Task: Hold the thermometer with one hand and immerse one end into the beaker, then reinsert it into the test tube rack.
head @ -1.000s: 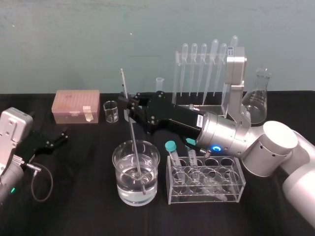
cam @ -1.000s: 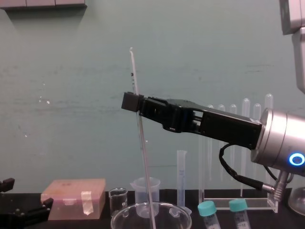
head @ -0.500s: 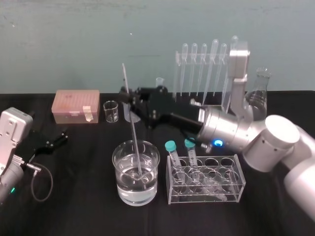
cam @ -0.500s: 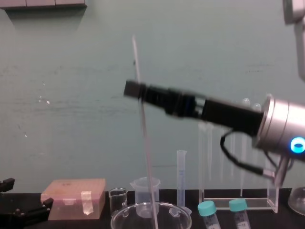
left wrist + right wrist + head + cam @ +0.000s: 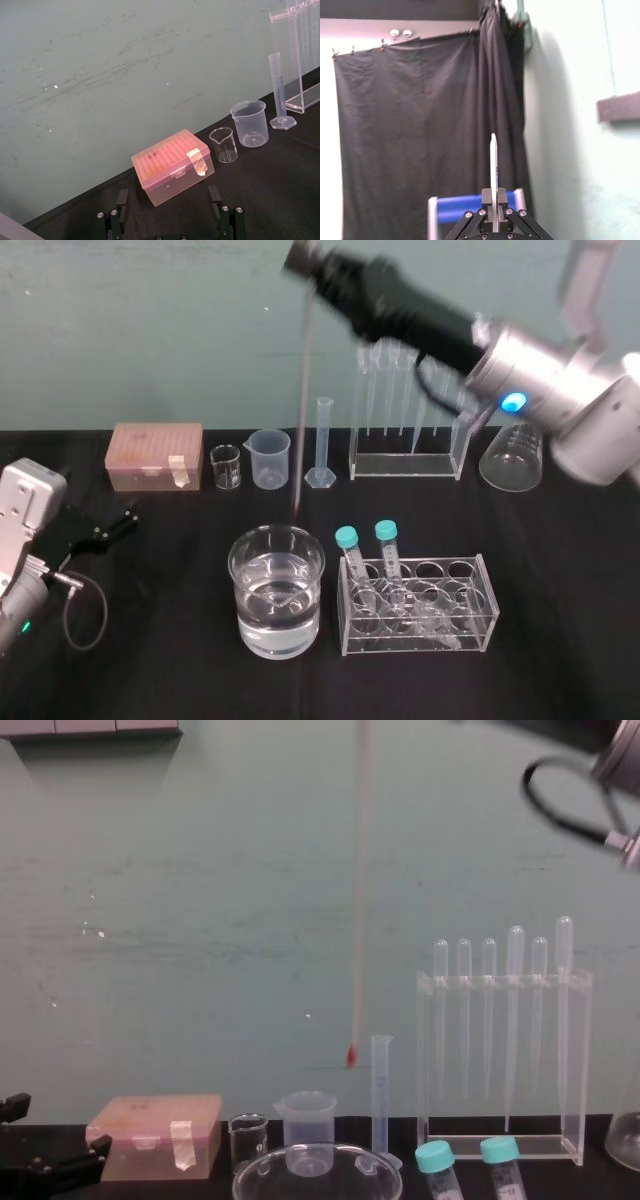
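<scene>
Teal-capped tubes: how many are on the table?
2. Both stand side by side at the left end of the low rack, right of the beaker: one tube outermost, the other next to it.

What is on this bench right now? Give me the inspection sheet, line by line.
Surface: black-covered table, no spill seen.
Job's things: thermometer hangs near upright, its red tip above the beaker and out of the water; low test tube rack right of the beaker, holding two teal-capped tubes.
Clutter: pink box, tiny glass beaker, plastic beaker, graduated cylinder, flask, pipette stand behind, holding pipettes.
Grippers: right gripper high up, shut on the thermometer; left gripper open, parked at the table's left.
Cables: black loop beside the left arm; black cable on the right arm.
Surroundings: teal wall; dark curtain in the right wrist view.
</scene>
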